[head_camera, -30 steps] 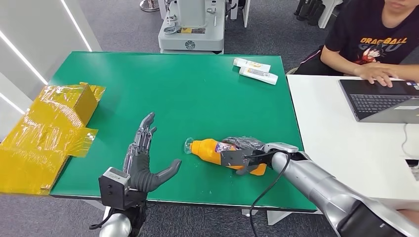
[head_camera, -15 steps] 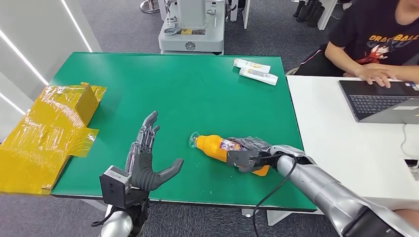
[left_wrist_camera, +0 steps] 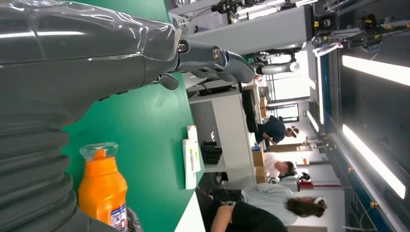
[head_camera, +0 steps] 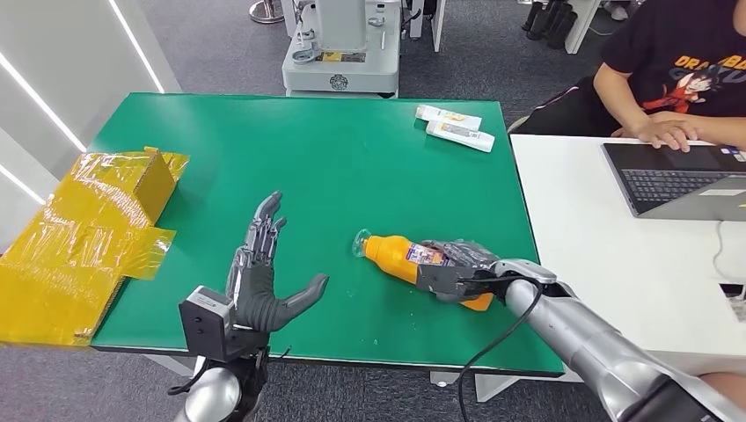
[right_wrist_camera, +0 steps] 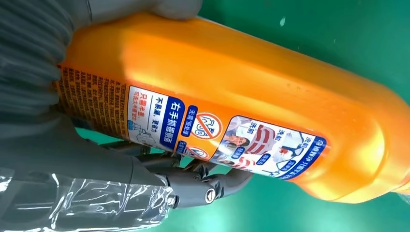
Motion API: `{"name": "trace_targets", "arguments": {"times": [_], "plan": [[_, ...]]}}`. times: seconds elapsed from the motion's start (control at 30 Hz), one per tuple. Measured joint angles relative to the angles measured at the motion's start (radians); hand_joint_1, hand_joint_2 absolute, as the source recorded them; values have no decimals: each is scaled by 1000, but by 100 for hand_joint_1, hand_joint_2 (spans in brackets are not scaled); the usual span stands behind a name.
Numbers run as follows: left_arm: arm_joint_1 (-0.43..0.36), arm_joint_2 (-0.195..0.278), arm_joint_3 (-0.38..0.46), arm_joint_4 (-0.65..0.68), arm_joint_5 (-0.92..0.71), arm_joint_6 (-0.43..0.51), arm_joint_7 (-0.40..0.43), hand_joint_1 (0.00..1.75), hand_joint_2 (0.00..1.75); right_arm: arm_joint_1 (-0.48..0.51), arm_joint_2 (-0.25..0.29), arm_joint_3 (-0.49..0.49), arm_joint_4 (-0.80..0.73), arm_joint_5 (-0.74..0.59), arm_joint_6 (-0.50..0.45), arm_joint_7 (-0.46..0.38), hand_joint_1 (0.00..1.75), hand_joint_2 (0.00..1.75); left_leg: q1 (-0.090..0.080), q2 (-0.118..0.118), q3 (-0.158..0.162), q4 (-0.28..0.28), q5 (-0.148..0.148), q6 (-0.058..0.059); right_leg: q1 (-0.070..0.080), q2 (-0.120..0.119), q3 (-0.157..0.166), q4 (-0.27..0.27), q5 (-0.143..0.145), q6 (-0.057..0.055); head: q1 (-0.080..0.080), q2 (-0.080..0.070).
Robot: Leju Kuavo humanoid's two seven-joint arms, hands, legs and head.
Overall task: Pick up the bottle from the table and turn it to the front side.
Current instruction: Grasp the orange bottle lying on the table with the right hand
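On the near right part of the green table [head_camera: 334, 158], an orange bottle [head_camera: 400, 257] is gripped by the right hand [head_camera: 457, 268], its fingers wrapped around the lower body. The bottle is tilted nearly flat, its clear-capped neck pointing left and away from the robot; whether it touches the table cannot be told. In the right wrist view the bottle's label [right_wrist_camera: 193, 128] is seen close: blue and white panels with Chinese characters, a red prohibition-style symbol, a small drawing of a person in a striped top, and dense small print on the orange side that cannot be read. The right arm is stretched in low from the near right corner.

The left hand [head_camera: 264, 286] is held well above the near left part of the table, palm toward the bottle, fingers straight and spread, thumb stuck out toward the right; nothing is held in it.

At the far right edge 2 white tubes [head_camera: 455, 125] with yellow markings lie side by side. A yellow wrapped box [head_camera: 84, 233] is set at the left edge. At the adjoining white desk [head_camera: 607, 255] a person in a black T-shirt printed "DRAGON BALL" [head_camera: 695, 66] rests a hand on a laptop [head_camera: 677, 180].
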State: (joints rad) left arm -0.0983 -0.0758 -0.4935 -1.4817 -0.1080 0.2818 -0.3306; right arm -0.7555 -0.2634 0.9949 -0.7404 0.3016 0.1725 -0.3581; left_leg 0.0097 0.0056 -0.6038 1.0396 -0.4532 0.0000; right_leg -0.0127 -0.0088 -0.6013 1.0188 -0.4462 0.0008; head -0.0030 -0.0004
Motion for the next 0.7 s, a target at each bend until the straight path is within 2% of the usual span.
{"name": "trace_targets", "arguments": {"times": [0.07, 0.23, 0.4, 0.5, 0.63, 0.7], "plan": [[-1, 0, -3, 2, 0, 1, -1, 0, 175, 16, -4, -21, -14, 2, -41, 2, 175, 175, 0, 0, -1, 0, 0, 0, 0, 0, 0, 0, 0, 0, 0, 0], [-4, -1, -5, 5, -9, 8, -6, 0, 175, 80, -10, -112, -91, 8, -214, -5, 175, 175, 0, 0, -2, 0, 0, 0, 0, 0, -3, 0, 0, 0, 0, 0], [-6, -2, -5, 9, -15, 12, -8, 0, 175, 120, -12, -176, -156, 20, -265, -18, 175, 175, 0, 0, -3, 0, 0, 0, 0, 0, -4, 0, 0, 0, 0, 0], [-8, -2, -5, 10, -25, 25, -10, 0, 175, 143, -12, -202, -190, 34, -328, -48, 175, 175, 0, 0, -4, 0, 0, 0, 0, 0, -4, 1, 0, 0, 0, 0], [-21, 1, 9, 10, -41, 35, -8, 0, 175, 187, -3, -261, -272, 47, -490, -114, 175, 175, 0, -1, -5, 0, 0, 0, 0, -1, -4, 1, 0, 0, 0, 0], [-33, 3, 25, 10, -35, 21, -7, 0, 175, 202, 4, -291, -314, 50, -530, -124, 175, 175, 0, 0, -5, 0, 0, 0, 0, 0, -4, 1, 0, 0, 0, 0]]}}
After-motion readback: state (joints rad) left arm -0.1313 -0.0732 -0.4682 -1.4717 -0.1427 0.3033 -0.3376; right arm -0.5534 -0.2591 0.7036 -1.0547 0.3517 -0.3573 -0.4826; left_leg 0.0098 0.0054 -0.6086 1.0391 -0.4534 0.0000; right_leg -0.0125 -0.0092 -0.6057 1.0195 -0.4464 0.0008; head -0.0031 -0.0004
